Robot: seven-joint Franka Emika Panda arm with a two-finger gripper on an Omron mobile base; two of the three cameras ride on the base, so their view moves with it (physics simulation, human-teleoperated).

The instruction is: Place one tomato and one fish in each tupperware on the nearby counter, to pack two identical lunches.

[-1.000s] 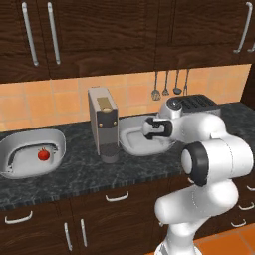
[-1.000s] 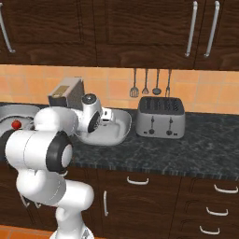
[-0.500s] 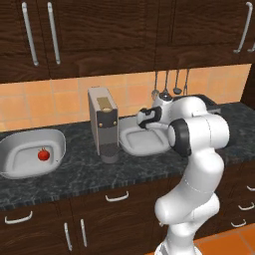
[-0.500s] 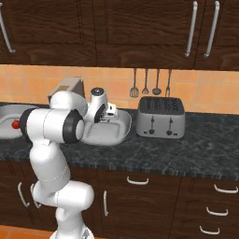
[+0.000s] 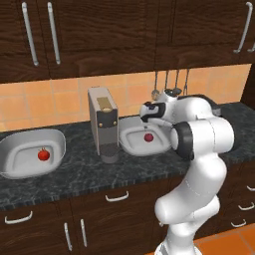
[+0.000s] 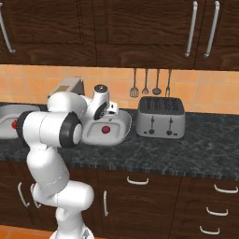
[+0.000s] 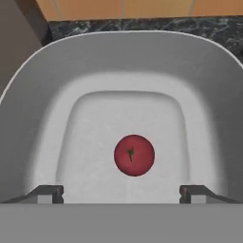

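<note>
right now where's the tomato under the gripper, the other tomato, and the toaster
tomato under the gripper [image 7: 134, 155]: hand view, middle of its red top, by the stem.
other tomato [image 5: 44, 155]: left base view, middle of its red skin, in the left tupperware.
toaster [image 6: 160, 118]: right base view, middle of its silver front.

in the left base view the arm's white links cover the right rim of the near tupperware [image 5: 130, 144] and most of the toaster [image 5: 213, 103] behind them. the far tupperware [image 5: 20, 158] is cut by that view's left edge, and in the right base view it is mostly hidden behind the arm. the pincer [image 7: 122, 194] shows just its two tips, wide apart, in the hand view. the hanging utensils [image 6: 150, 84] are clear enough to tell apart in the right base view.
</note>
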